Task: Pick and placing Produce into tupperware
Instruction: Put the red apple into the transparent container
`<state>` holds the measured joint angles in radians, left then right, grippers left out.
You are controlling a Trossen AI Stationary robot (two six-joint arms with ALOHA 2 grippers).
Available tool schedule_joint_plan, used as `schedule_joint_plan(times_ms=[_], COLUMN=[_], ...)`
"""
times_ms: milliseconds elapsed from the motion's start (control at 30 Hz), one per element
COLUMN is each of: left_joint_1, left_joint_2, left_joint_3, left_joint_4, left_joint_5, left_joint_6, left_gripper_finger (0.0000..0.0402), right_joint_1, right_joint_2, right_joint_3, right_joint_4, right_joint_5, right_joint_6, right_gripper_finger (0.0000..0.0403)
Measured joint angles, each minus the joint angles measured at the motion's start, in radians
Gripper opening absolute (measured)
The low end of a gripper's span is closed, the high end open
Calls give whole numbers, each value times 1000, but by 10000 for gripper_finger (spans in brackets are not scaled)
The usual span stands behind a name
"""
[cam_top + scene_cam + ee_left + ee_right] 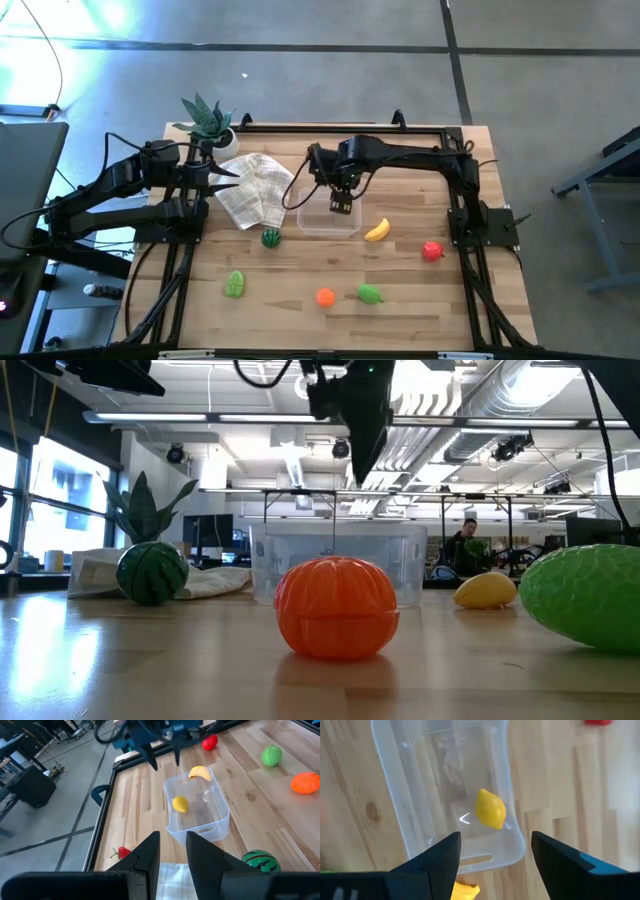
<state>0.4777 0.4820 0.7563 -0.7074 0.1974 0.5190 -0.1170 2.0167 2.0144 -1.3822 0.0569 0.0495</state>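
The clear tupperware (pixel 330 217) stands mid-table with a yellow lemon (pixel 490 810) lying on its floor; the left wrist view also shows the lemon (pixel 180 804). My right gripper (pixel 341 205) hangs open above the tupperware (pixel 445 785), pointing down, with nothing between its fingers; it shows high over the box in the low view (pixel 365 450). Just outside the box's right end, a banana (pixel 377 230) lies on the table. My left gripper (pixel 172 852) waits at the table's left over a printed sheet (pixel 250 188), a narrow empty gap between its fingers.
Loose on the table: a watermelon (pixel 271 237), a green piece (pixel 235 284), an orange (pixel 325 296), another green piece (pixel 369 294), a red piece (pixel 432 250). A potted plant (pixel 208 120) stands far left. A strawberry (pixel 123 852) lies by the sheet.
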Motion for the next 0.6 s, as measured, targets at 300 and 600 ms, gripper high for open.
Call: schedule_joint_plan(times_ms=[300,600], left_joint_1=[0,0], left_joint_2=[0,0], left_joint_3=[0,0], left_joint_4=[0,0], left_joint_5=[0,0], left_joint_6=[0,0], left_gripper_finger=[85,85], right_joint_1=[6,118], right_joint_2=[-150,-265], right_joint_3=[0,-1], right_joint_4=[-73,-187], right_joint_5=[70,309], right_joint_6=[190,554], right_gripper_finger=[209,209])
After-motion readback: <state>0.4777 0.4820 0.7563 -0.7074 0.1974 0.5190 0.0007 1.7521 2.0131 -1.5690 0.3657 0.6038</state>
